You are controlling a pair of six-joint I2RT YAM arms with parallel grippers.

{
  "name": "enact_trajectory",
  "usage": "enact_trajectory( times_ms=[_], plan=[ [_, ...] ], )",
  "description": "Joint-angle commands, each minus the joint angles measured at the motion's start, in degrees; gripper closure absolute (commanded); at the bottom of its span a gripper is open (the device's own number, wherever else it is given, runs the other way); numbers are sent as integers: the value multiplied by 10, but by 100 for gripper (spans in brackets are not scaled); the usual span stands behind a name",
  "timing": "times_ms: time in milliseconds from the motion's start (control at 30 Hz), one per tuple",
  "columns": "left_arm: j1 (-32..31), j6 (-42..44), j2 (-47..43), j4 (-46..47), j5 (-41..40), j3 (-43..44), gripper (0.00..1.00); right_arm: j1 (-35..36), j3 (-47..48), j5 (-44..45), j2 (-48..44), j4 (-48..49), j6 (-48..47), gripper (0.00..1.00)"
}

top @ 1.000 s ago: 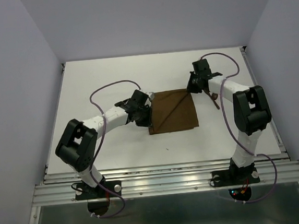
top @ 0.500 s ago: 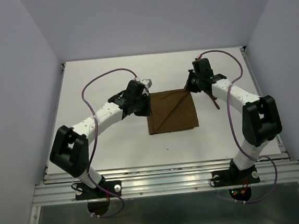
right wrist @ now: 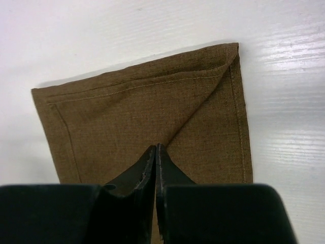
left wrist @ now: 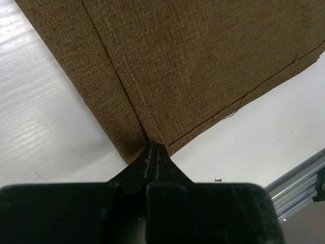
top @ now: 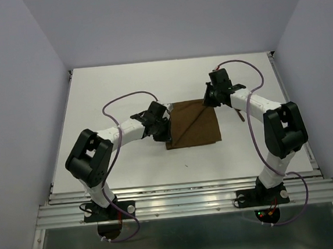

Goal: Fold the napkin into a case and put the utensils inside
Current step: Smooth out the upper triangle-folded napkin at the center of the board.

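Note:
The dark brown napkin (top: 193, 125) lies flat in the middle of the table, folded to a rough square, with a diagonal fold edge running to its far right corner. My left gripper (top: 167, 138) is shut, its tips on the napkin's near left corner, where a straight fold line (left wrist: 117, 76) meets them (left wrist: 155, 145). My right gripper (top: 206, 102) is shut at the far right corner, its tips (right wrist: 156, 147) above the diagonal fold of the napkin (right wrist: 132, 117). A slim dark utensil (top: 240, 116) lies right of the napkin, mostly hidden by my right arm.
The white table (top: 123, 93) is walled in by pale panels on the left, back and right. An aluminium rail (top: 185, 201) runs along the near edge. Purple cables loop over both arms. A tiny dark speck (top: 186, 166) lies in front of the napkin.
My left gripper went partway along the napkin's left edge and has come back to the near left corner. My right gripper shifted slightly at the far right corner. The napkin's shape is unchanged.

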Motion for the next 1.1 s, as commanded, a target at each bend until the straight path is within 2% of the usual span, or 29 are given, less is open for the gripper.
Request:
enact_trajectory(
  times_ms=[0,133,567,767,1067],
  plan=[
    [-6,-5,8,27,7,-18,100,3,38,25,30,-5,-13,92],
    [-7,1,22,16,-27,-27,100,3,59,41,63,-13,-28,91],
    [-7,14,32,2,-43,-43,100,3,105,74,112,-28,-33,91],
    [-7,14,16,-23,-95,-40,100,3,107,72,127,-14,-34,90],
    [-7,24,-13,-33,-78,-16,100,3,104,87,181,-12,-39,92]
  ],
)
